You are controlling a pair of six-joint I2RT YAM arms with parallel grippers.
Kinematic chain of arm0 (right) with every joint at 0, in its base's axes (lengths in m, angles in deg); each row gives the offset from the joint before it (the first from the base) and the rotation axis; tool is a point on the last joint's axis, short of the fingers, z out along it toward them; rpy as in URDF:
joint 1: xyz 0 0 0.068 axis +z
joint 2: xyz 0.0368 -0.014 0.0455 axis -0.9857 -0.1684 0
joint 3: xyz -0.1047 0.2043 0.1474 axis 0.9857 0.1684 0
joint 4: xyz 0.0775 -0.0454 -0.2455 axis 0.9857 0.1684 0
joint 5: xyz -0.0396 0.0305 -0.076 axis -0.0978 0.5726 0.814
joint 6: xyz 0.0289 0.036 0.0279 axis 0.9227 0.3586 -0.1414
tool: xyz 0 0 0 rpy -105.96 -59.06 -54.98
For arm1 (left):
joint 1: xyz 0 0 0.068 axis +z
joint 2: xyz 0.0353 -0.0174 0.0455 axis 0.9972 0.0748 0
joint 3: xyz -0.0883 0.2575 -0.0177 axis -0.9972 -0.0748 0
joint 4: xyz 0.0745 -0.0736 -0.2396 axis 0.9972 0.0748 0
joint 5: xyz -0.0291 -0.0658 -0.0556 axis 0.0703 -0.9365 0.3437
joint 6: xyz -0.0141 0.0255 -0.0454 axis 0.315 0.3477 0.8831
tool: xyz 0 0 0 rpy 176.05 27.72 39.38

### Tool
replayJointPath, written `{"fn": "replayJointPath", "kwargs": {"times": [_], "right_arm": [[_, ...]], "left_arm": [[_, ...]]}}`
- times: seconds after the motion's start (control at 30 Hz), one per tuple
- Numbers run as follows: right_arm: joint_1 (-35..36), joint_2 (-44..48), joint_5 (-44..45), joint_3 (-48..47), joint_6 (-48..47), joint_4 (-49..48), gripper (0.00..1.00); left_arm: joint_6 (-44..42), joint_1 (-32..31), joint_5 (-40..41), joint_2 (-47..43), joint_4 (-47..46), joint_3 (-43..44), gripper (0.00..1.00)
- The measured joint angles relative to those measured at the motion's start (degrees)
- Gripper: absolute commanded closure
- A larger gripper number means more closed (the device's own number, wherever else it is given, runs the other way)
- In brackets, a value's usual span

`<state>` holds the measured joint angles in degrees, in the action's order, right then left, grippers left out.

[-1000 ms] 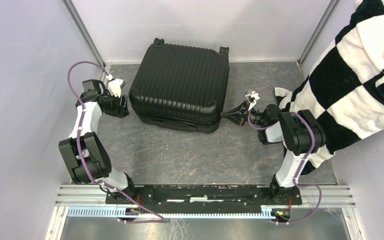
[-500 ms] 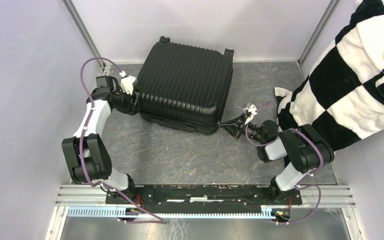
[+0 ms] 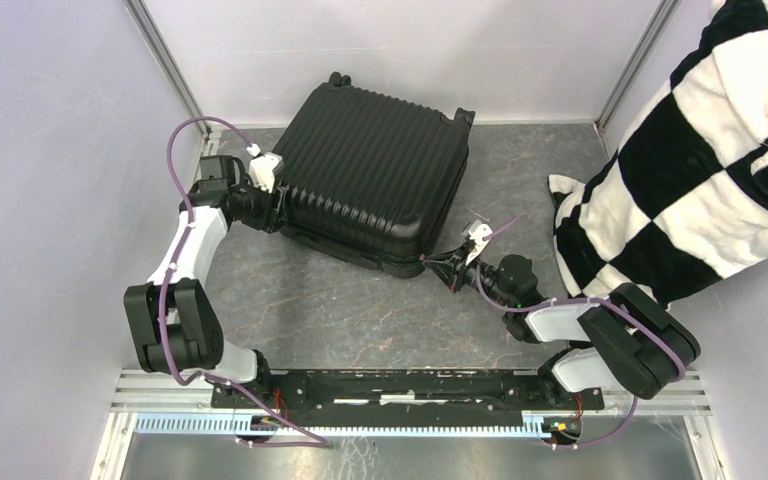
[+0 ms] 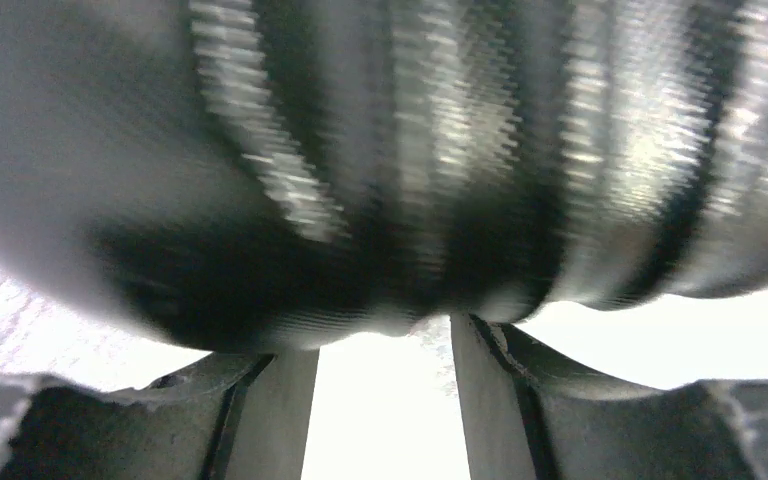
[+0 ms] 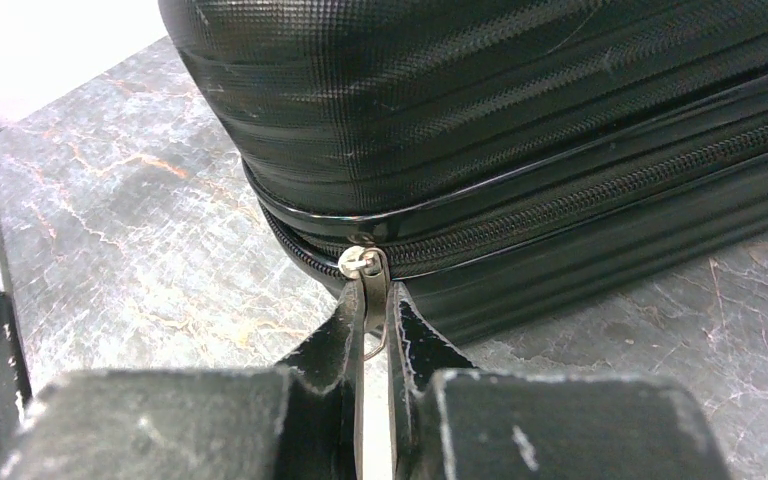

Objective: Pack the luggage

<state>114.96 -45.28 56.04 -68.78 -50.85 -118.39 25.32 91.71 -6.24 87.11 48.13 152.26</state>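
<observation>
- A large black ribbed suitcase (image 3: 375, 170) is seen lying flat and shut on the grey marbled table (image 3: 310, 300), towards the back wall (image 3: 400, 50). It is turned at an angle, so that its near right corner points towards the right arm.
- Two small wheels (image 3: 338, 79) are seen on its far edge, close to the back wall.
- The left gripper (image 3: 278, 205) is placed against the left side of the suitcase, at the edge of the shell.
- In the left wrist view its fingers (image 4: 280, 410) are seen spread apart with a bright gap between them. Nothing is held there, and the blurred ribbed shell fills the view just beyond the tips.
- The right gripper (image 3: 438, 268) is held at the near right corner of the suitcase, well above the table.
- In the right wrist view it is seen clenched on the small metal zipper pull (image 5: 365, 265), which is pinched between the tips at the rounded corner.
- The zipper (image 5: 600, 195) is seen running along the seam between the two shell halves. Its teeth are closed along the stretch to the right of the pull.
- A black-and-white checkered cloth (image 3: 700, 170) is draped at the right side, with its lower edge resting on the table, apart from the suitcase.
</observation>
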Motion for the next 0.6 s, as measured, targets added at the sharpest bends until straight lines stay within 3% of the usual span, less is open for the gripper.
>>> {"fn": "replayJointPath", "kwargs": {"times": [0.23, 0.43, 0.6], "right_arm": [[3.9, 4.5, 10.8, -1.4, 2.2, 8.8, 1.00], [4.4, 5.0, 12.7, -1.4, 4.1, 9.8, 1.00], [4.4, 5.0, 12.8, -1.4, 4.7, 9.8, 1.00]], "left_arm": [[-1.8, -2.7, -2.1, -4.9, -0.8, -6.3, 0.43], [-15.8, -10.1, -0.7, -16.1, 0.5, -19.2, 0.40], [-26.4, -13.2, 1.7, -18.5, 1.2, -20.2, 0.38]]}}
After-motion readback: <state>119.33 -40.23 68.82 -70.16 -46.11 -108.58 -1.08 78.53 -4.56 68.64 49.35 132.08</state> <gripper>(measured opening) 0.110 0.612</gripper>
